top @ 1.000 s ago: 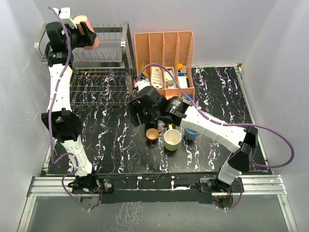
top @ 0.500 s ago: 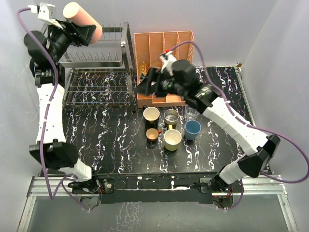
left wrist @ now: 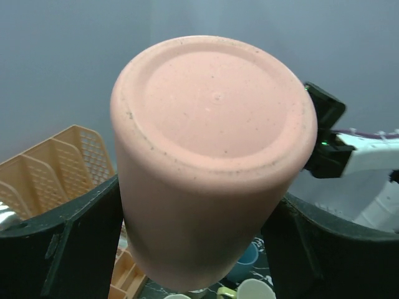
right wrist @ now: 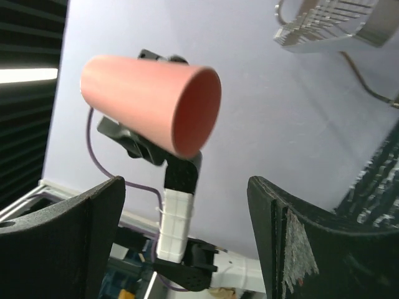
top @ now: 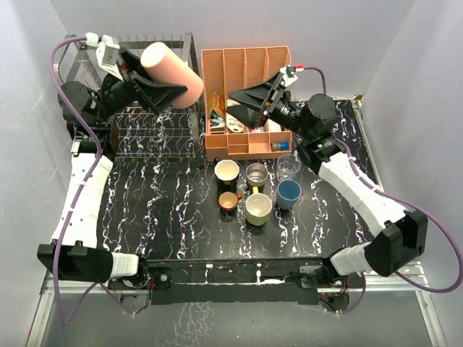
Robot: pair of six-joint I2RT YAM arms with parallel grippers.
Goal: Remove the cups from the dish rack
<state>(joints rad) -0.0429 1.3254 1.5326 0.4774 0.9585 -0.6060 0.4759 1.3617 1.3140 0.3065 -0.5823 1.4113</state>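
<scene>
My left gripper (top: pixel 160 88) is shut on the tall pink tumbler (top: pixel 172 75), held high and tilted, over the right side of the dish rack (top: pixel 152 134). In the left wrist view the tumbler's base (left wrist: pixel 215 106) faces the camera between both fingers (left wrist: pixel 62 246). My right gripper (top: pixel 243 103) hangs open and empty over the organizer, pointing at the tumbler (right wrist: pixel 149 103). Six cups stand on the table: a black mug with cream inside (top: pixel 227 170), brown metallic (top: pixel 256 173), clear glass (top: pixel 288 166), tiny orange (top: pixel 228 200), pale yellow mug (top: pixel 258 208) and blue (top: pixel 289 192).
A peach plastic organizer (top: pixel 246 65) with small items stands behind the cups, right of the rack. White walls close in on both sides and the back. The table (top: pixel 159 210) is black with white marbling.
The left arm lifted the pink tumbler off the rack and carried it right. The right arm rose from the cups, swung up over the organizer, and its jaws widened.
</scene>
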